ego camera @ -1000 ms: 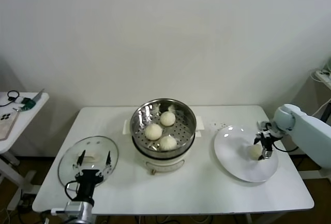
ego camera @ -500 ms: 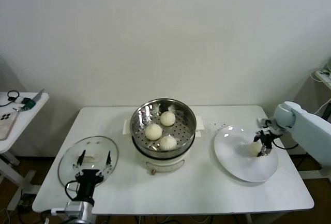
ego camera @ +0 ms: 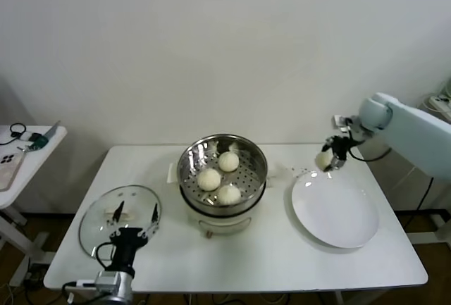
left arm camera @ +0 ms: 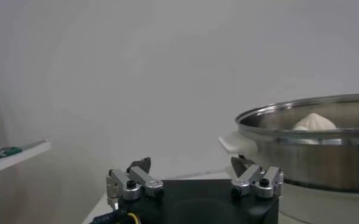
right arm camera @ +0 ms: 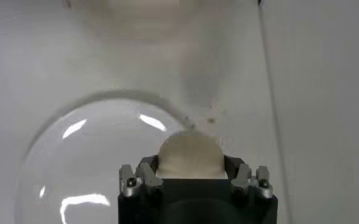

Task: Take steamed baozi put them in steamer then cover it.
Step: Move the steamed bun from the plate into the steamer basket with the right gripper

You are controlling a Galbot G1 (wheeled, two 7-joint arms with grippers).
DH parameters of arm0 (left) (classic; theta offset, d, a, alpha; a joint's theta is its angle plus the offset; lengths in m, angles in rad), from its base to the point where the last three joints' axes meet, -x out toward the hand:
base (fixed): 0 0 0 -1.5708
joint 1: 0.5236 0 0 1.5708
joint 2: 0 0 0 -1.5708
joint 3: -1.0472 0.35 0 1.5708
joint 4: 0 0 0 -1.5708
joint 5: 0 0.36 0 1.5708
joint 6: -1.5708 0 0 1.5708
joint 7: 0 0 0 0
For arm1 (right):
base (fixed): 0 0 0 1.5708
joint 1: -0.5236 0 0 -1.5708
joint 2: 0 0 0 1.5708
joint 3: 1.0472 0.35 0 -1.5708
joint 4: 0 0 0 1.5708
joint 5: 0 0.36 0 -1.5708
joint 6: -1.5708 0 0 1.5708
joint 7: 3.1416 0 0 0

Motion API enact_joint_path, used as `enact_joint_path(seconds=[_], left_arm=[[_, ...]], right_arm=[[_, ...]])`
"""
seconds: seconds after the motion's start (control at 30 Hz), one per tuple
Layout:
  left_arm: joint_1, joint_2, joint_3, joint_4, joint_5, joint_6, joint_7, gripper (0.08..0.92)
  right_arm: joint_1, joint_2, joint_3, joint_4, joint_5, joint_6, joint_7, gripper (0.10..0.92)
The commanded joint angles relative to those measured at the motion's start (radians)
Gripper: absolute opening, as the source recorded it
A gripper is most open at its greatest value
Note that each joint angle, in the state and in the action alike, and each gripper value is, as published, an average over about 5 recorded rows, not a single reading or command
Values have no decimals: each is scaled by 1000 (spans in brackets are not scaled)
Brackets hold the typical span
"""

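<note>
Right hand (ego camera: 328, 158) is up in the air above the far edge of the flat white round plate (ego camera: 335, 210), fingers closed partway around one small off-white round dough bun (ego camera: 323, 159). The right wrist view shows the same bun (right arm camera: 189, 153) pinched between the two finger mounts, with the glossy plate (right arm camera: 75, 164) below it and the white bench (ego camera: 282, 256) beyond. Plate carries nothing.

Round shiny stainless-steel steamer basket (ego camera: 223, 167) with perforated floor sits on a cream-white pot base (ego camera: 218, 222), well apart from the right hand toward the robot's left, mid-bench. Three more off-white buns lie inside it: one at the far side (ego camera: 228, 161), one toward the left hand's side (ego camera: 208, 179), one at the near side (ego camera: 228, 194). From the left wrist camera the steamer rim (left arm camera: 313, 119) shows with a bun top (left arm camera: 315, 122) poking above it.

Left hand (ego camera: 134, 221) is held up above the near left corner of the bench, fingers spread wide, gripping nothing. Round clear glass lid (ego camera: 118, 215) lies flat on the bench right at that hand, lid handle between and beyond the fingertips.

A small white side table (ego camera: 25, 151) with clutter stands off past the left hand.
</note>
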Motion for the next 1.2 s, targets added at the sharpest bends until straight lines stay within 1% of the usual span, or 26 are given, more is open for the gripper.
enact_joint_path(seconds=[0.03, 0.33, 0.6, 0.87, 1.2], left_arm=[[-2, 8, 10, 4, -4, -3, 3, 823], [8, 14, 30, 3, 1, -5, 3, 823], [-4, 25, 41, 2, 2, -1, 2, 823], [-15, 33, 52, 1, 2, 3, 1, 823], [-24, 29, 61, 4, 1, 2, -1, 823]], right_arm=[[396, 175, -321, 56, 378, -74, 25, 704], [392, 331, -353, 81, 541, -130, 81, 704], [348, 446, -389, 91, 613, -168, 119, 704], [330, 491, -462, 96, 629, -173, 125, 704], [300, 493, -539, 107, 600, -170, 126, 711]])
